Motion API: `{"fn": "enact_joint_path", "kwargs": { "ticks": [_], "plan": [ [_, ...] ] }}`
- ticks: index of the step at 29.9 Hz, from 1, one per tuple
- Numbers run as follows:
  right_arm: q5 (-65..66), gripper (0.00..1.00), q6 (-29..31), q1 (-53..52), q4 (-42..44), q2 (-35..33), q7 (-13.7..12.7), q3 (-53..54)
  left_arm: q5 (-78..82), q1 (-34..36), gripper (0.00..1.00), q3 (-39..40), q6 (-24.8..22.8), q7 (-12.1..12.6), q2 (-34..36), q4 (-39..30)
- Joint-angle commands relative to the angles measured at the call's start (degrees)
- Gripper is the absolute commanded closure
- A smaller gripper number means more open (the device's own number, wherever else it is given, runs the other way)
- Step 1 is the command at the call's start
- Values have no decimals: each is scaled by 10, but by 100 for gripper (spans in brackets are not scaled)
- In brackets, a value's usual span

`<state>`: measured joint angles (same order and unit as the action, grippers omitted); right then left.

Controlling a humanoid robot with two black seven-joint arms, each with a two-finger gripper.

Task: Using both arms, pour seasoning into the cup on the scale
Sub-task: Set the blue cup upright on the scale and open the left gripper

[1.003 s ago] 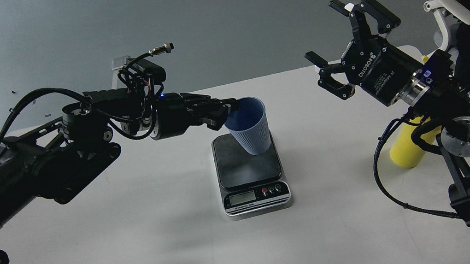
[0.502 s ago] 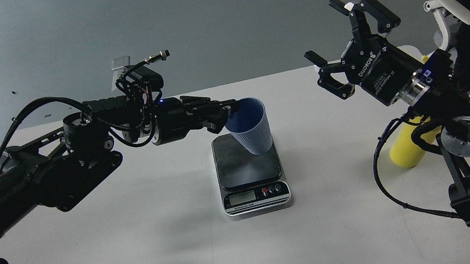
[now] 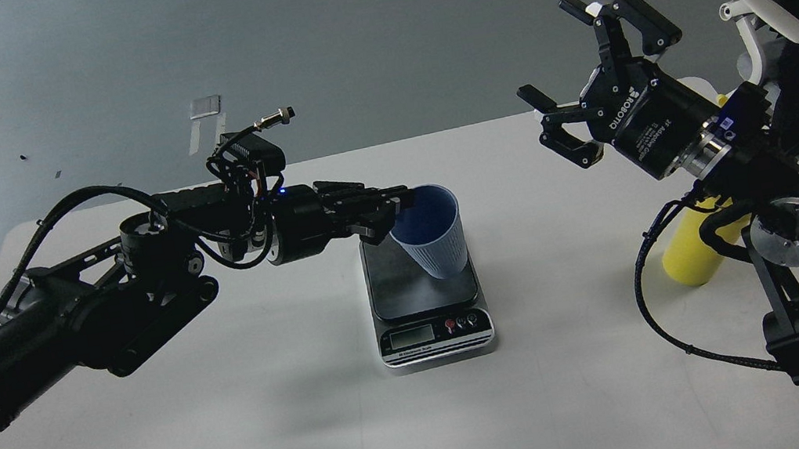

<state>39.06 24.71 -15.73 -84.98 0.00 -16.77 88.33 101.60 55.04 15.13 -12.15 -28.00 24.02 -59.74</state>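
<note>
The left arm (image 3: 88, 311) reaches in low from the left edge, stretched nearly level across the white tabletop (image 3: 280, 432), its cables looping above the wrist. Its left tool (image 3: 397, 209) points to the right and is pinching the near-left rim of the blue cup (image 3: 433, 239), one finger at the rim's outside and the other hidden by the cup wall. The cup leans, mouth tipped toward the left tool, with its base over the dark platform of the scale (image 3: 428, 307); whether the base touches the platform cannot be told. The scale sits at the middle of the tabletop with its display and small buttons facing the camera. The right arm (image 3: 789, 237) rises from the lower right corner and bends upward at the wrist, holding the right tool (image 3: 596, 80) high and well apart from the cup, aimed up and to the left. Its fingers are spread wide with nothing between them. The yellow bottle (image 3: 689, 256) stands on the tabletop at the right, partly hidden behind the right arm.
</note>
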Motion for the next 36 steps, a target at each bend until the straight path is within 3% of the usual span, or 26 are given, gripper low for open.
{"fn": "enact_joint_path", "kwargs": {
  "ticks": [1,8,26,27,29,30,31,32,36],
  "plan": [
    [0,0,0,0,-1,0,0,0,1,0,83,0,1,0,0,1],
    [0,0,0,-1,-1,0,0,0,0,-2,82,0,2,0,2,1],
    [0,0,0,-3,-1,0,0,0,-3,-2,71,11,19,0,21,8],
    [0,0,0,-3,-1,0,0,0,-12,-2,65,18,21,0,22,8],
    [0,0,0,-4,-2,0,0,2,-43,-2,43,28,20,0,23,9],
    [0,0,-1,-4,-5,0,0,3,-73,-2,17,31,21,0,23,10],
    [0,0,-1,-4,-6,0,0,3,-89,-2,8,34,22,0,23,10],
    [-1,0,-1,-4,-8,0,0,3,-108,-2,3,37,22,0,23,11],
    [-2,0,-3,-7,-24,0,0,6,-251,-1,2,71,21,0,48,16]
  ]
}}
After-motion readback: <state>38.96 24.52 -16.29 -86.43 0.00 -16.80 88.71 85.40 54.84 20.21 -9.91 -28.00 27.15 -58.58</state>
